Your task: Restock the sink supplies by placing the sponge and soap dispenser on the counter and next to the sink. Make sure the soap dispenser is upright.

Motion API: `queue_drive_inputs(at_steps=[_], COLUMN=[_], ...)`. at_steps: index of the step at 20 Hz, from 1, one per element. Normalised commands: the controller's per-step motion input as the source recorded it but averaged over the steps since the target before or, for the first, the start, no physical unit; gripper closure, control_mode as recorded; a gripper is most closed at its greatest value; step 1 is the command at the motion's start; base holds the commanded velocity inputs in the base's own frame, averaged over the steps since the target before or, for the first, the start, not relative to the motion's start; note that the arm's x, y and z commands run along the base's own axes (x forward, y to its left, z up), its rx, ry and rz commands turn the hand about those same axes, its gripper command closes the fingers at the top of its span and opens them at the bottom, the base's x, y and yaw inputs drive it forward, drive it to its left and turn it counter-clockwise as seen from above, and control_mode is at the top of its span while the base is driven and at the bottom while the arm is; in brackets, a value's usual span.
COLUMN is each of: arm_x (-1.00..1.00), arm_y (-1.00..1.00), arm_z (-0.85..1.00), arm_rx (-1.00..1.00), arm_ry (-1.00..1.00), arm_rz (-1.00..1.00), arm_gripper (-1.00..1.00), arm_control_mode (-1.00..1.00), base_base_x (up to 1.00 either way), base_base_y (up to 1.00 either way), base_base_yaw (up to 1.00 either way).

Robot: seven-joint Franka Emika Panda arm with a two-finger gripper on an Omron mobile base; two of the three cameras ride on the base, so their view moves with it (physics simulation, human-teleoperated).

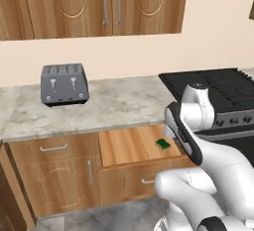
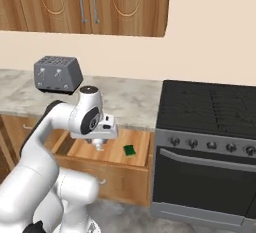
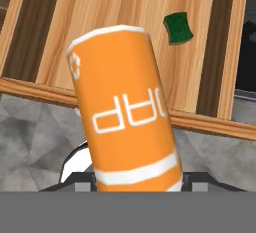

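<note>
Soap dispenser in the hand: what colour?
Orange with white bands and lettering; the soap dispenser shows best in the hand view.

The soap dispenser [image 3: 125, 109] is an orange bottle with white bands and white lettering. In the hand view it rises from 6 o'clock toward 12, leaning slightly left, above the open drawer. The sponge [image 1: 162, 144] [image 2: 129, 150] [image 3: 179, 27] is a small dark green block lying flat on the drawer's wooden floor, at 1 o'clock from the bottle, below the marbled counter [image 1: 114, 103] [image 2: 127, 99].
</note>
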Motion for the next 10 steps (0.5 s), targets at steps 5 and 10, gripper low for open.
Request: queue_drive_inputs(at_steps=[5,10], arm_x=[0.0,0.0], arm_y=[0.0,0.0], arm_z=[0.0,0.0], arm_rx=[0.0,0.0], arm_ry=[0.0,0.0], arm_rz=[0.0,0.0], arm_gripper=[1.0,1.0], arm_control_mode=[1.0,1.0], base_base_x=[-0.69,-0.5], base_base_y=[-0.52,-0.04], base_base_yaw=[0.33,0.63])
